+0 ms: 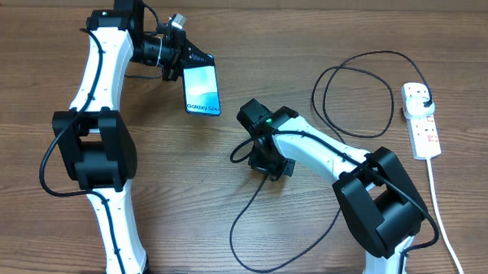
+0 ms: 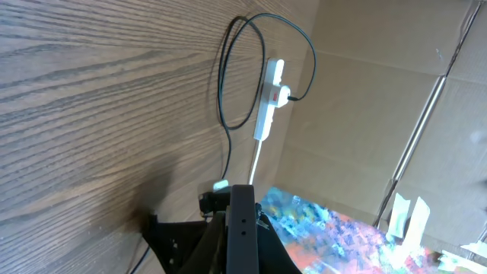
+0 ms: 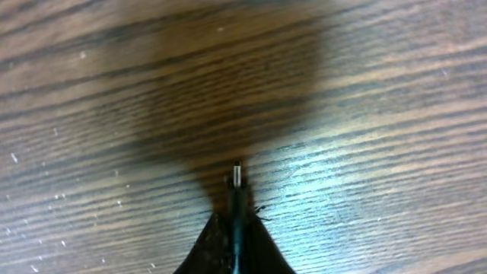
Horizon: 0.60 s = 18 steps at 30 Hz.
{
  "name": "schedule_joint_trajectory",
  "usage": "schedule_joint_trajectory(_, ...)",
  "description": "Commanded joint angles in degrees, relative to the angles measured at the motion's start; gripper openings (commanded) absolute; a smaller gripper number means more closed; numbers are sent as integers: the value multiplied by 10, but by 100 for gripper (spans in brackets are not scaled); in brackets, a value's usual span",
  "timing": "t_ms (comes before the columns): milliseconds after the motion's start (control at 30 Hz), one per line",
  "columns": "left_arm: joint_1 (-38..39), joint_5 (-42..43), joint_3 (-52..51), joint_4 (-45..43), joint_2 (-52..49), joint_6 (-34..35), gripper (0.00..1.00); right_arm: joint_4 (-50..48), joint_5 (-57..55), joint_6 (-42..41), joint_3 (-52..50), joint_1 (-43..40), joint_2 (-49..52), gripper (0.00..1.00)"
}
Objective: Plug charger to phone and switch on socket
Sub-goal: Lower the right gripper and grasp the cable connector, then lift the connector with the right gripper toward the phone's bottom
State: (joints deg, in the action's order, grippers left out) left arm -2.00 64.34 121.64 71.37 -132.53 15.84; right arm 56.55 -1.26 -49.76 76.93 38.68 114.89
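Observation:
The phone [image 1: 203,86], screen lit light blue with dark "Galaxy" text, is lifted off the table at the back left. My left gripper [image 1: 180,60] is shut on its upper end. In the left wrist view the phone's dark edge [image 2: 242,221] stands between my fingers. My right gripper [image 1: 271,163] is low over the table's middle, shut on the charger's connector end. Its small metal tip [image 3: 237,176] sticks out past my closed fingers [image 3: 255,240], just above the wood. The charger's thin black cable [image 1: 242,231] loops round to its white plug [image 1: 424,98] in the socket [image 1: 426,132].
The white power strip lies at the right edge, its white cord [image 1: 441,221] running toward the front. The black cable makes a wide loop [image 1: 352,72] left of the strip and another near the front. Cardboard walls [image 2: 365,91] stand beyond the table.

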Motion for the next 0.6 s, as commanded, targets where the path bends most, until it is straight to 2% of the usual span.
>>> schedule_joint_trajectory(0, -3, 28, 12, 4, -1, -13, 4, -2, 1, -9, 12, 2, 4, 4)
schedule_joint_trajectory(333, -3, 28, 12, 4, -1, -12, 4, 12, 5, -8, 22, -6, 3, 4)
schedule_joint_trajectory(533, -3, 37, 12, 3, -1, -8, 4, 49, 50, 36, 76, -74, -13, 4)
schedule_joint_trajectory(567, -3, 44, 12, 2, -1, -8, 4, 37, 94, 59, 84, -97, -25, 4)
